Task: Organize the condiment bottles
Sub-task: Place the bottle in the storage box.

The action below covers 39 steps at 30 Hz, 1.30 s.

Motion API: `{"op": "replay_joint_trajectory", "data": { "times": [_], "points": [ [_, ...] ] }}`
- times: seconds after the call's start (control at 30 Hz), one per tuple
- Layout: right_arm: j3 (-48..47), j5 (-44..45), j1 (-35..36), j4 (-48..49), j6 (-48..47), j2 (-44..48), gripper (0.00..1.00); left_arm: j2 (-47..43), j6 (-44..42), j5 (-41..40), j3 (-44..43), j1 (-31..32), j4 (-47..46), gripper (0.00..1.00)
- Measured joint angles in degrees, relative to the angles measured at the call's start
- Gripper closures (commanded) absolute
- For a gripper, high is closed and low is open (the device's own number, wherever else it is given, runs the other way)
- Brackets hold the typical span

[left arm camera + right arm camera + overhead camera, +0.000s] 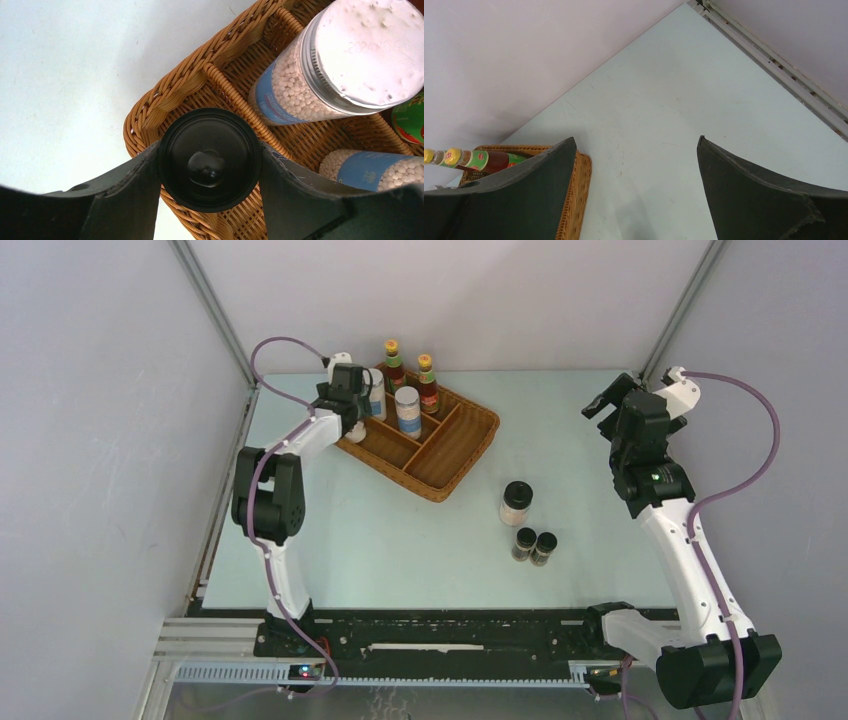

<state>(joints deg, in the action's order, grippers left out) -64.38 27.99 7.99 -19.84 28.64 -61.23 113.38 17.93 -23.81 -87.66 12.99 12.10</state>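
Observation:
My left gripper (349, 403) (209, 152) is shut on the black cap of a beige shaker (209, 172), held over the left end of the wicker tray (455, 458). In the tray stand two red-brown sauce bottles (392, 366) (428, 384) and a silver-lidded blue-labelled jar (407, 412) (350, 60). A second jar (380, 171) (377, 398) is partly hidden by the gripper. On the table to the right of the tray stand the other black-capped shaker (516, 504) and two tiny dark vials (524, 543) (545, 548). My right gripper (606, 405) (636, 145) is open and empty, raised at the far right.
The tray's right-hand compartments (440, 445) hold nothing. The right wrist view shows the tray's corner (580, 185), two sauce bottles (484, 161) and bare table (664, 100) up to the back wall. Walls enclose the table on three sides.

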Motion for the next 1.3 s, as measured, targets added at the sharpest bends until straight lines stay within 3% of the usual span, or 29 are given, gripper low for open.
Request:
{"op": "replay_joint_trajectory", "data": {
  "times": [0.27, 0.47, 0.57, 0.73, 0.87, 1.1, 1.3],
  "points": [
    [0.0, 0.04, 0.04, 0.0, 0.0, 0.0, 0.01, 0.63, -0.02, 0.0, 0.0, -0.07, 0.11, 1.0],
    [0.0, 0.07, 0.07, -0.02, 0.0, 0.0, 0.0, 0.66, -0.07, 0.02, 0.0, -0.07, 0.24, 0.91],
    [0.0, 0.07, 0.09, -0.02, 0.0, 0.0, 0.0, 0.66, -0.04, 0.09, 0.0, -0.07, 0.39, 0.8],
    [0.0, 0.07, 0.09, -0.02, 0.0, 0.0, 0.0, 0.66, -0.04, 0.24, 0.0, -0.07, 0.52, 0.49],
    [0.0, 0.07, 0.09, -0.02, 0.0, 0.0, 0.0, 0.66, 0.0, 0.35, 0.0, -0.07, 0.66, 0.36],
    [0.0, 0.07, 0.09, 0.0, -0.09, 0.0, 0.0, 0.66, 0.15, 1.03, -0.02, -0.07, 1.33, 0.21],
    [0.0, 0.04, 0.09, -0.02, -0.26, 0.0, 0.0, 0.66, 0.17, 1.77, -0.02, -0.07, 2.82, 0.17]
  ]
}}
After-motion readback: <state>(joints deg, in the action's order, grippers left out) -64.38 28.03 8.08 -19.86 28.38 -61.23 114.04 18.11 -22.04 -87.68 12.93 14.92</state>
